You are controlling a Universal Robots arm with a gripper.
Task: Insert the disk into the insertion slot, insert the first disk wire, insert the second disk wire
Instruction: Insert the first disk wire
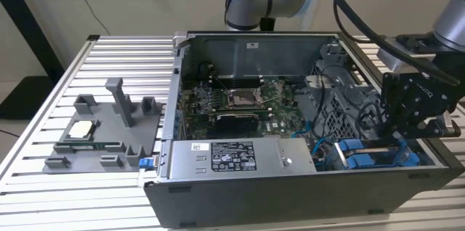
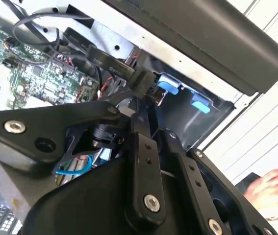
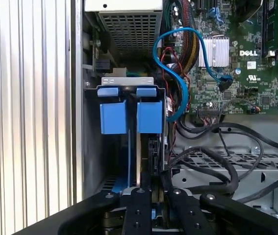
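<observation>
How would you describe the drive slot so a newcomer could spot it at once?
Find the open computer case on the slatted table and go to its near corner on the exterior view's right, past the silver power-supply box. The drive slot is the narrow bay there, just below the black gripper. Two bright blue plastic tabs set it apart from the green circuit board nearby.

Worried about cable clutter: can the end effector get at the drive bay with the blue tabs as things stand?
Probably yes. The end effector hangs close over the insertion slot, and the blue cable and black cables run beside it, not across its opening.
</observation>
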